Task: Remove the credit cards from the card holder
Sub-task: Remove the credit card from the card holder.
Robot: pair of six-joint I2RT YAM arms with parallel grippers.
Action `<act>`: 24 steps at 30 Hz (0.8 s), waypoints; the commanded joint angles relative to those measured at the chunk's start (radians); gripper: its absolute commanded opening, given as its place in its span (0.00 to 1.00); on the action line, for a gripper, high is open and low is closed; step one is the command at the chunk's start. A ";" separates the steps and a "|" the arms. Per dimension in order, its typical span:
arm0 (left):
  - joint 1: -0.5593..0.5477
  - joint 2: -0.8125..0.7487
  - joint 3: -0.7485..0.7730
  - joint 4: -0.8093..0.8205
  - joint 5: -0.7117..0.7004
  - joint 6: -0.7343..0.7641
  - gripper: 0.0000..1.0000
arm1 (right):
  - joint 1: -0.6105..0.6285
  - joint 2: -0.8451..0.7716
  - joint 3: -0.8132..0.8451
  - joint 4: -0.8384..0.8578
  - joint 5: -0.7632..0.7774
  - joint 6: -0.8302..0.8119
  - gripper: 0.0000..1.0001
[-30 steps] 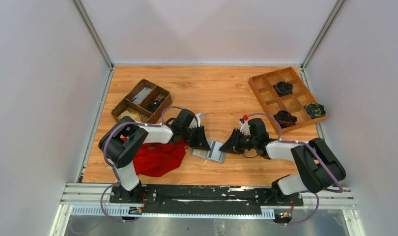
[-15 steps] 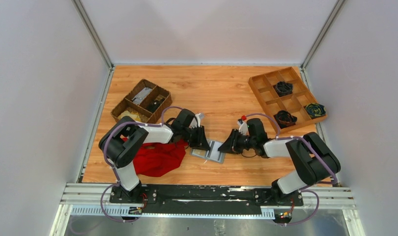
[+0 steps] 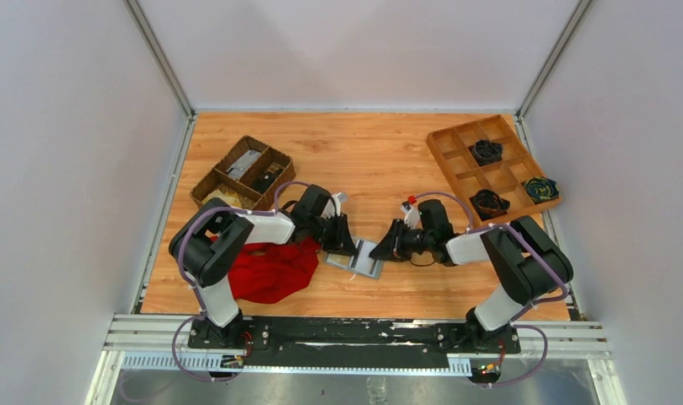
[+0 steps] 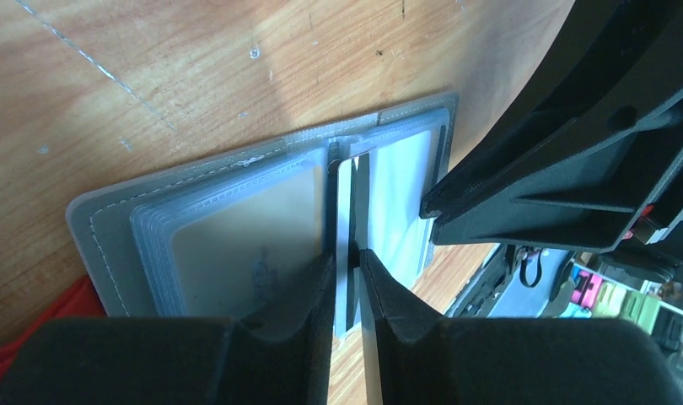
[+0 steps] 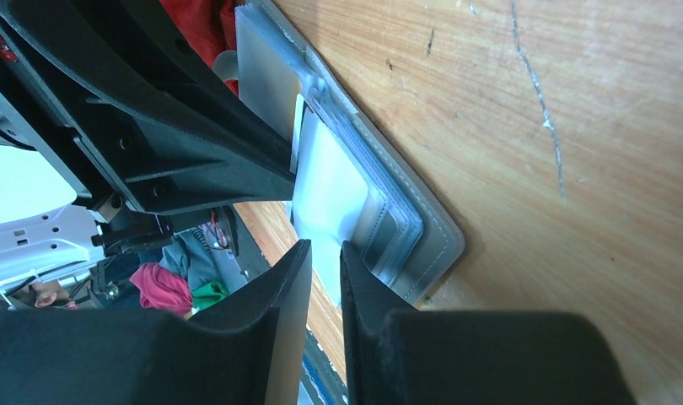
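The grey card holder (image 3: 366,259) lies open on the wooden table between both grippers. In the left wrist view the card holder (image 4: 127,228) shows clear sleeves, one with a tan credit card (image 4: 245,228) inside. My left gripper (image 3: 345,245) is nearly shut, pinching a thin upright leaf at the holder's spine (image 4: 348,261). My right gripper (image 3: 390,246) sits at the holder's right edge. In the right wrist view its fingers (image 5: 325,253) are close together around a pale sheet (image 5: 330,186) that sticks out of the sleeves.
A red cloth (image 3: 271,270) lies left of the holder, under my left arm. A dark wicker basket (image 3: 241,173) stands at the back left. A wooden compartment tray (image 3: 492,169) with dark items stands at the back right.
My right gripper has slid left to the holder's right edge. My left gripper has stayed at the holder's spine.
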State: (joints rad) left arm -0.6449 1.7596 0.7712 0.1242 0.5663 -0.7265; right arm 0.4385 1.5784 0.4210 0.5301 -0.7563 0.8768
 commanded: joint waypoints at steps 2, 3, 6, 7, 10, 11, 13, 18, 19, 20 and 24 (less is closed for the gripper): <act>0.013 0.027 -0.010 -0.020 -0.003 0.029 0.17 | 0.019 0.055 0.008 -0.031 0.029 -0.009 0.23; 0.015 0.027 -0.012 -0.020 -0.003 0.030 0.14 | 0.019 0.059 0.008 -0.032 0.029 -0.009 0.23; 0.022 0.027 -0.021 -0.021 -0.003 0.036 0.00 | 0.019 0.066 0.009 -0.039 0.033 -0.010 0.23; 0.028 0.027 -0.025 -0.020 0.000 0.039 0.00 | 0.019 0.068 0.009 -0.049 0.036 -0.011 0.23; 0.042 0.017 -0.042 -0.020 0.004 0.049 0.00 | 0.015 0.070 0.009 -0.066 0.045 -0.015 0.23; 0.049 0.011 -0.048 -0.020 0.004 0.052 0.00 | 0.013 0.071 0.007 -0.071 0.048 -0.016 0.23; 0.063 0.000 -0.059 -0.020 0.003 0.056 0.00 | 0.008 0.073 0.004 -0.077 0.052 -0.016 0.23; 0.098 -0.015 -0.081 -0.021 0.004 0.061 0.00 | 0.003 0.075 0.005 -0.096 0.060 -0.020 0.23; 0.105 -0.013 -0.084 -0.022 0.007 0.063 0.00 | 0.002 0.075 0.007 -0.099 0.062 -0.019 0.23; 0.111 -0.014 -0.089 -0.022 0.008 0.065 0.00 | 0.002 0.075 0.006 -0.101 0.062 -0.019 0.22; 0.139 -0.022 -0.098 -0.023 0.015 0.071 0.00 | -0.001 0.074 0.006 -0.106 0.065 -0.021 0.22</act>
State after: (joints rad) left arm -0.5434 1.7386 0.7120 0.1638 0.6540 -0.7101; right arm 0.4381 1.6199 0.4416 0.5365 -0.7708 0.8940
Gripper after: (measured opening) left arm 0.017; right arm 0.224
